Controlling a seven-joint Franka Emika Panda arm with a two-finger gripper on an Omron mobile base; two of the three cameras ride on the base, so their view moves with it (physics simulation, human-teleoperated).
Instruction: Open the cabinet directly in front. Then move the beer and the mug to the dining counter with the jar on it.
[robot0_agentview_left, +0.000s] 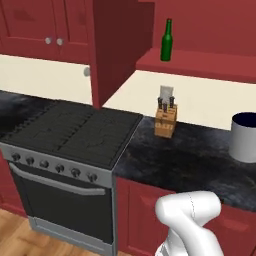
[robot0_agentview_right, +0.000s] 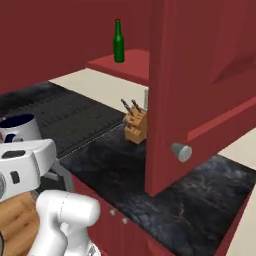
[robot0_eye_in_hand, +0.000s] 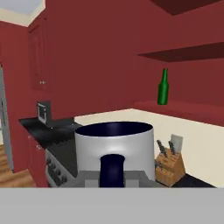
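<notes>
Kitchen: stove (robot0_agentview_left: 70, 135), red cabinet (robot0_agentview_left: 120, 45)

We see the cabinet (robot0_agentview_left: 120, 45) above the tabletop (robot0_agentview_left: 190, 160), both its doors swung open. The beer (robot0_agentview_left: 166, 41) stands upright on the cabinet's inner shelf (robot0_agentview_left: 210, 65), near the shelf's left end. Below it, on the tabletop against the back wall, stands the knife block (robot0_agentview_left: 165, 121). To the left of the knife block the stove (robot0_agentview_left: 70, 145) sits flush beside the tabletop. The open right door (robot0_agentview_right: 200, 90) hangs out over the tabletop, to the right of the knife block. The mug (robot0_eye_in_hand: 114, 148) sits directly before the hand camera, its handle (robot0_eye_in_hand: 112, 170) turned toward us, well in front of the beer and over the floor, short of the tabletop's front edge.
</notes>
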